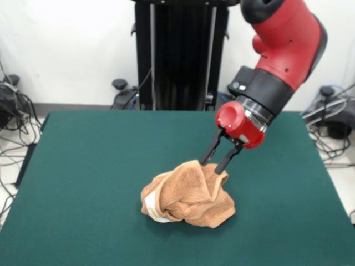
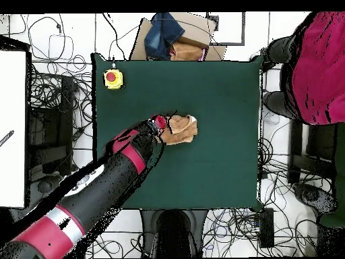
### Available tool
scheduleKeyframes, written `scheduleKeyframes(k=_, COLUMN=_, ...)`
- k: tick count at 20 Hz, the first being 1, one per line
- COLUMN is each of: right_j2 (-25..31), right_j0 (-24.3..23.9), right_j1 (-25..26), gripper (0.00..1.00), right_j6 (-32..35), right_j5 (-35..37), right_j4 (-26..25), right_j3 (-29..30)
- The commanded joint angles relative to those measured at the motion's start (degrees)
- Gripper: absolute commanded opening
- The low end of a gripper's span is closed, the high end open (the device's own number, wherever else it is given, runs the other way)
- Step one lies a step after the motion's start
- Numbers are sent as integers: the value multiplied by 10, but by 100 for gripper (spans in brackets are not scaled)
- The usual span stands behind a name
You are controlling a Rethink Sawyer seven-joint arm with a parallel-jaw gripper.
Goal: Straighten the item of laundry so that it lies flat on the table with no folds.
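Note:
The orange-tan towel lies crumpled in a heap on the dark green table, slightly right of centre, with a pale woven band and white tag at its lower left. My gripper reaches down from the upper right. Its two black fingers stand apart, and their tips touch the top right edge of the heap. Green table shows between the fingers. In the overhead view the towel sits near the table's middle, with the gripper at its left edge. I cannot tell whether a fold lies between the fingertips.
A yellow box with a red button stands at the table's corner in the overhead view. A person in a magenta top is beside the table's right edge. A cardboard box with blue cloth sits beyond the top edge.

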Motion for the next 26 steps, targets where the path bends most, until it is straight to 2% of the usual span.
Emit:
scheduleKeyframes(k=1, right_j2=83, right_j0=0, right_j1=18, gripper=100, right_j6=127, right_j5=-20, right_j4=16, right_j3=26)
scheduleKeyframes(k=7, right_j2=64, right_j0=4, right_j1=55, gripper=100, right_j6=128, right_j5=-34, right_j4=26, right_j3=5)
scheduleKeyframes(k=11, right_j2=30, right_j0=23, right_j1=97, gripper=100, right_j6=135, right_j5=-45, right_j4=49, right_j3=-6)
scheduleKeyframes(k=19, right_j2=26, right_j0=33, right_j1=113, gripper=100, right_j6=133, right_j5=-24, right_j4=77, right_j3=-15)
scheduleKeyframes(k=26, right_j2=6, right_j0=45, right_j1=129, gripper=100, right_j6=135, right_j5=-38, right_j4=94, right_j3=-10)
